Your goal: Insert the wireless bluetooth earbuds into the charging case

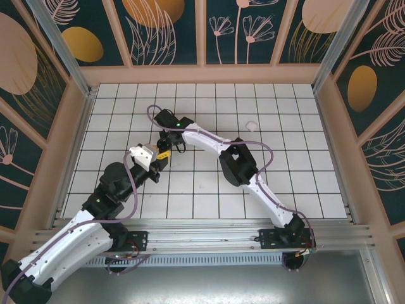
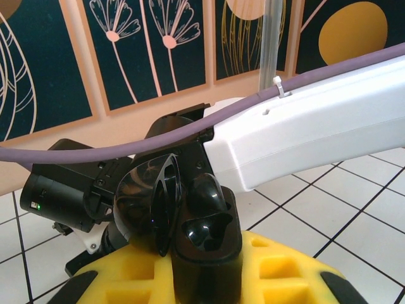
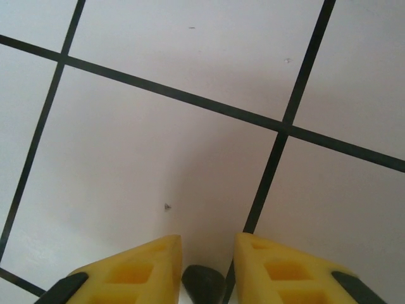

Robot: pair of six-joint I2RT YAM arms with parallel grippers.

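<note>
My left gripper is shut on a glossy black charging case, held upright with its lid swung open to the left. A rounded black earbud seems seated in the far socket, while the near socket looks hollow. From above, the left gripper is held left of centre, well above the tiled floor, and the right gripper hangs just behind it, pointing down. Between the yellow fingertips of the right gripper sits a small black earbud, still resting on the white tiles.
A small white rounded object lies on the tiles to the right of both grippers. The right arm's white link and purple cable pass close behind the case. Patterned walls enclose the floor.
</note>
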